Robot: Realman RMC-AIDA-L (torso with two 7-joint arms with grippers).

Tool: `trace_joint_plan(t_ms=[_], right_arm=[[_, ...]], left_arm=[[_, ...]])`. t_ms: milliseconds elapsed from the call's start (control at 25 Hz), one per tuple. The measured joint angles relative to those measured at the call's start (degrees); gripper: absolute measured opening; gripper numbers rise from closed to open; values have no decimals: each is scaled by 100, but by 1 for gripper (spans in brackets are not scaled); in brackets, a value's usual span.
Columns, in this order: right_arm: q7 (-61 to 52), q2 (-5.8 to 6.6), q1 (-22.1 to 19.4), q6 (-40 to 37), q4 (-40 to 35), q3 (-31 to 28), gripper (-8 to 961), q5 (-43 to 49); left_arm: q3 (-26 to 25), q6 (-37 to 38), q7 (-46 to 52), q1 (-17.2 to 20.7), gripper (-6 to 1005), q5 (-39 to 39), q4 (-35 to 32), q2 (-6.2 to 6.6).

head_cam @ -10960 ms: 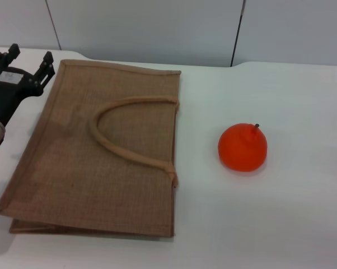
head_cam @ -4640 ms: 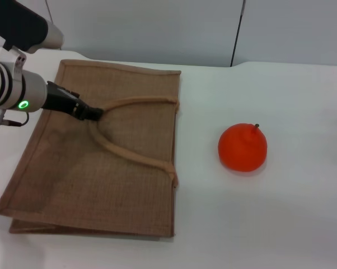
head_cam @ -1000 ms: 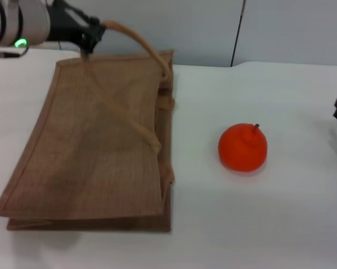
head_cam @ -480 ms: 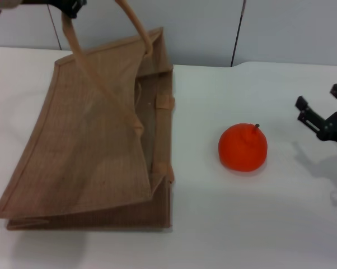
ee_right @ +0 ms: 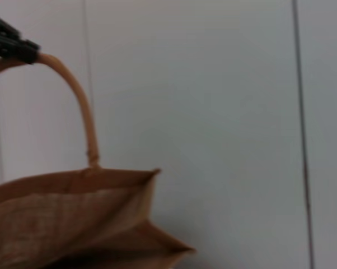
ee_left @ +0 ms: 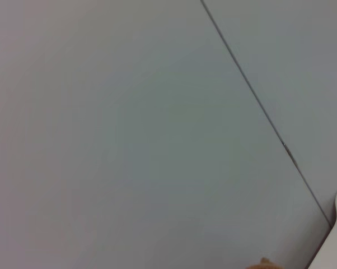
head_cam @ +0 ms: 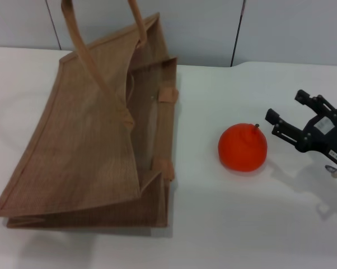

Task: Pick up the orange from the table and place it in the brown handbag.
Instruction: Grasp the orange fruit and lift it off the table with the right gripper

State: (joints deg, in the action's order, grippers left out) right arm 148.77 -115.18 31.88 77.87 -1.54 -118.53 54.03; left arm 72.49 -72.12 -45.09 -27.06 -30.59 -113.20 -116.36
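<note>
One orange (head_cam: 242, 147); one brown handbag (head_cam: 84, 145), handle held by left gripper (ee_right: 9, 42); right gripper (head_cam: 294, 120) spread, empty.

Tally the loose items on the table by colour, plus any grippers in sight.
Orange-red: 1, the orange
Tan-brown: 1, the brown handbag
Black: 2, the right gripper, open beside the orange, and the left gripper on the bag's handle
Total: 4

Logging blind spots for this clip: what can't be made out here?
- Left gripper: only a dark tip at the handle in right wrist view; cut off above head view.
- Brown handbag interior: shadowed.
- Orange: absent from both wrist views.
</note>
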Motion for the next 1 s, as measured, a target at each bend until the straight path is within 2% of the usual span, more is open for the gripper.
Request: trace_joint_plan(t_ms=[280, 560, 1000], right_arm=[[-366, 8, 23, -16, 129, 568, 900, 3], [-829, 138, 81, -49, 134, 986, 901, 2], [-1303, 134, 314, -378, 132, 1494, 900, 12]], left_arm=[[2, -63, -39, -96, 121, -21, -37, 0], [2, -120, -104, -174, 121, 7, -95, 0], [2, -120, -114, -204, 121, 29, -97, 0]])
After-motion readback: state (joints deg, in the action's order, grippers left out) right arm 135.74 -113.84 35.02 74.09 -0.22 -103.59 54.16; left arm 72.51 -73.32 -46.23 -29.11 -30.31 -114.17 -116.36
